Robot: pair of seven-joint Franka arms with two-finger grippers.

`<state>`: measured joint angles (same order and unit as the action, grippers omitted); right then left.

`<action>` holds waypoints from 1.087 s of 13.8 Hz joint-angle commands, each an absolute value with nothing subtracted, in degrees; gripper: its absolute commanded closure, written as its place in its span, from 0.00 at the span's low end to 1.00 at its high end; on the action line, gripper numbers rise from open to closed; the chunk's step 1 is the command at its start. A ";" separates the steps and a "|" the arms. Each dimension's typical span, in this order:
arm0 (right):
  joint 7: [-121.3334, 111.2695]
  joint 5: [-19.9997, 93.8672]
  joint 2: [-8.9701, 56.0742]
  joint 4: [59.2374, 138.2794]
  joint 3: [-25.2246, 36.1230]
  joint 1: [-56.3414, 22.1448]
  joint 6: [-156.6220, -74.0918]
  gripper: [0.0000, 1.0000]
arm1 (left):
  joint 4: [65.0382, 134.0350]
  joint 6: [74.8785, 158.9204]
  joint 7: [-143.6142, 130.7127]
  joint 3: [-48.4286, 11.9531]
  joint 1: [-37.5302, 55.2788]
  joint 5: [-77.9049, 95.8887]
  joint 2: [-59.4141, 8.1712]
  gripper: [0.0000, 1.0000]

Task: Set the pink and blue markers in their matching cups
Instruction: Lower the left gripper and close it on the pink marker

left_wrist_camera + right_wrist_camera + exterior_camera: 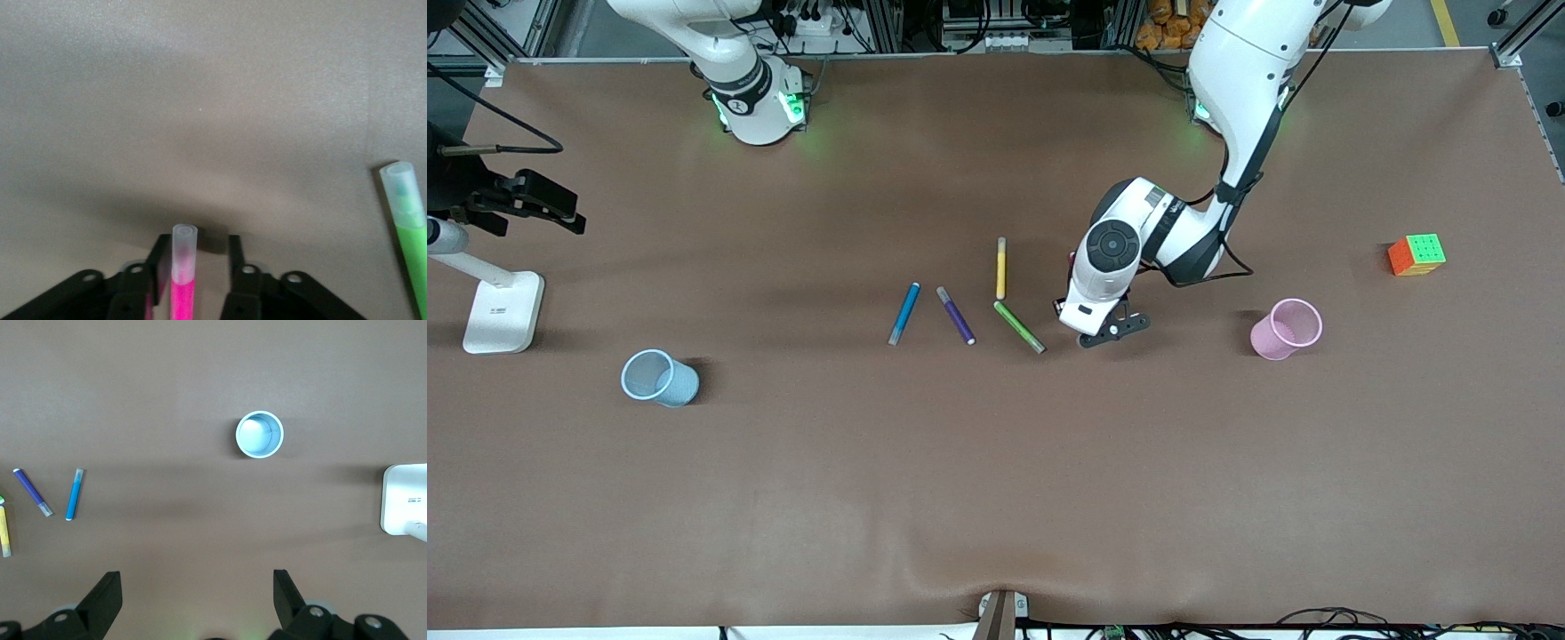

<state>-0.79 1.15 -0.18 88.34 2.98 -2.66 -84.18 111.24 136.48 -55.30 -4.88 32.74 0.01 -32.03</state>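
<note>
The pink marker (181, 287) lies on the table between the fingers of my left gripper (198, 243). Its pale end rests against one finger and a gap shows at the other, so the gripper is open around it. In the front view my left gripper (1064, 307) is low on the table beside the green marker, and its hand hides the pink marker. The pink cup (1285, 329) stands toward the left arm's end. The blue marker (904, 313) lies mid-table and shows in the right wrist view (74, 495). The blue cup (660, 378) (259, 434) stands toward the right arm's end. My right gripper (195, 577) waits high above the table, open and empty.
A purple marker (955, 315), a yellow marker (1001, 268) and a green marker (1019, 326) (410, 230) lie between the blue marker and my left gripper. A colour cube (1416, 254) sits near the pink cup. A white stand (503, 311) stands near the blue cup.
</note>
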 commanded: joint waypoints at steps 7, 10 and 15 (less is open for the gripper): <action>-0.62 0.88 -0.44 88.68 3.08 -2.99 -84.55 0.00 | 113.20 137.29 -56.69 -4.92 32.34 -1.23 -29.80 1.00; -0.62 0.88 -0.26 88.68 3.08 -2.99 -84.55 0.00 | 112.33 134.93 -54.42 -4.83 30.33 -1.23 -27.25 1.00; -0.62 1.23 2.45 88.68 2.99 -6.14 -84.55 0.00 | 111.27 126.14 -44.40 -4.66 25.32 -3.06 -19.88 1.00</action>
